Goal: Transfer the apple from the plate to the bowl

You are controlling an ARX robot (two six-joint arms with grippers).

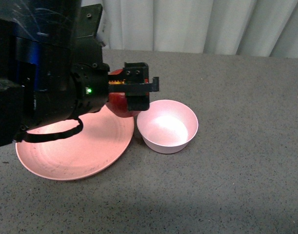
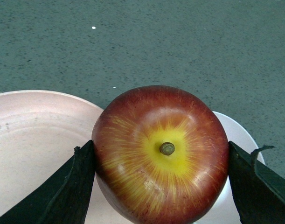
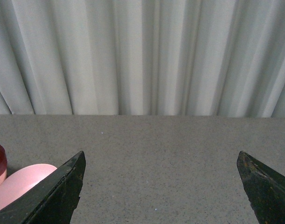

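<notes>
left gripper [image 1: 136, 90] clamps glossy dark-red apple [image 2: 161, 154] | stem [image 2: 167, 148]: left wrist view only | right gripper [image 3: 161, 158] fingers apart | 1 apple, 1 salmon-pink plate [image 1: 75, 156], 1 pale-pink bowl [image 1: 163, 144]

Left arm [image 1: 46, 73] is covering most of the apple [image 1: 118, 103] in the front view, with only a red sliver showing. It is also hiding the far left part of the plate [image 1: 75, 158] and running off the left and top edges. In the left wrist view the apple's lower part is getting cut by the picture edge, and the apple is blocking most of the bowl [image 2: 238, 135]. In the right wrist view the right gripper [image 3: 161, 156] is having both fingers cropped, one hiding part of the bowl.
</notes>
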